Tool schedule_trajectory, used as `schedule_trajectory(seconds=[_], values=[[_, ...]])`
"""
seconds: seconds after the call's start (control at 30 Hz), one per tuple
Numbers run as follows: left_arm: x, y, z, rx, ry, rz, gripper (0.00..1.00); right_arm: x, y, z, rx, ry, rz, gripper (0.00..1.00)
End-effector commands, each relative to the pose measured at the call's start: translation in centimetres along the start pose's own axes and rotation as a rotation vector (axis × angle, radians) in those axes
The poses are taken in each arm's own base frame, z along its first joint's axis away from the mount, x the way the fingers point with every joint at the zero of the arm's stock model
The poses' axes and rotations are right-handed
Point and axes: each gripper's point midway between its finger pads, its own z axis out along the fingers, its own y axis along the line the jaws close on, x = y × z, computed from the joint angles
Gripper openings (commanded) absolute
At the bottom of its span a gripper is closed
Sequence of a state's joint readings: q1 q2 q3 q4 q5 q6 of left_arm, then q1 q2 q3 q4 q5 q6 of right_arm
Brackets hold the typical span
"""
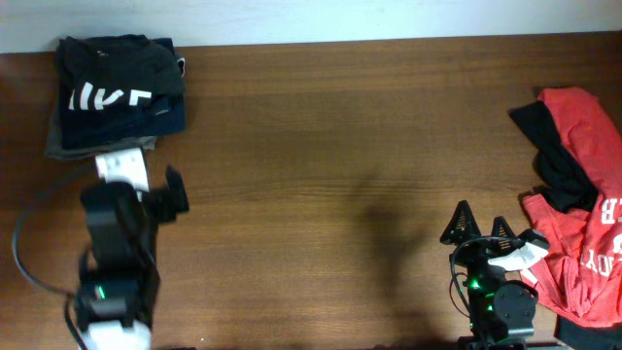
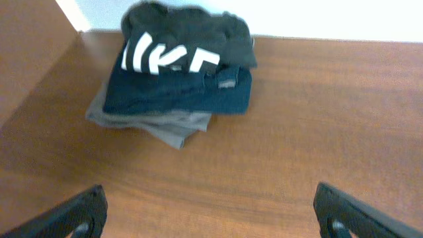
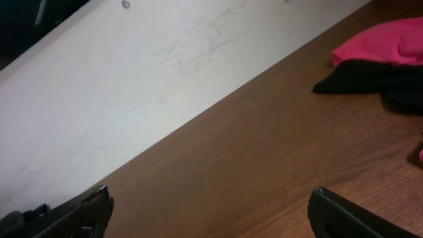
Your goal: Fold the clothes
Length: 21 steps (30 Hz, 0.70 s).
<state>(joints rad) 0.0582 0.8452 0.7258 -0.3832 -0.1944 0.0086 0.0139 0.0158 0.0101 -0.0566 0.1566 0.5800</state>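
My left gripper [image 1: 146,182] and right gripper [image 1: 480,220] both gape empty, so I'd send the right to the red shirt [image 1: 583,243] heaped at 3 o'clock, pinching one hem only, with the folded stack [image 1: 117,92] left at 10 o'clock.

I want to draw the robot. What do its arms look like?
Both are mostly black, the right with a green light. The left arm has a white base and a looping black cable; the right arm has a white part and pointed black fingers.
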Motion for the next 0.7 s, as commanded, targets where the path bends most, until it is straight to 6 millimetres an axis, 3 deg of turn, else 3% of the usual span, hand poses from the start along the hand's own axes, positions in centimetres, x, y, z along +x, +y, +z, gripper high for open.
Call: schedule_trajectory(seconds=[0.0, 0.2, 0.5, 0.67], values=[[3.4, 0.0, -0.6, 0.004, -0.046, 0.013, 0.99, 0.2, -0.2, 0.0, 0.008, 0.000, 0.003, 0.99], [6.3, 0.1, -1.5, 0.006, -0.241, -0.024, 0.99, 0.2, -0.2, 0.0, 0.008, 0.000, 0.003, 0.99], [7.9, -0.2, -1.9, 0.023, -0.403, -0.051, 0.99, 0.2, -0.2, 0.0, 0.008, 0.000, 0.003, 0.99], [8.2, -1.8, -2.4, 0.116, -0.440, -0.033, 0.99, 0.2, -0.2, 0.0, 0.008, 0.000, 0.003, 0.99]])
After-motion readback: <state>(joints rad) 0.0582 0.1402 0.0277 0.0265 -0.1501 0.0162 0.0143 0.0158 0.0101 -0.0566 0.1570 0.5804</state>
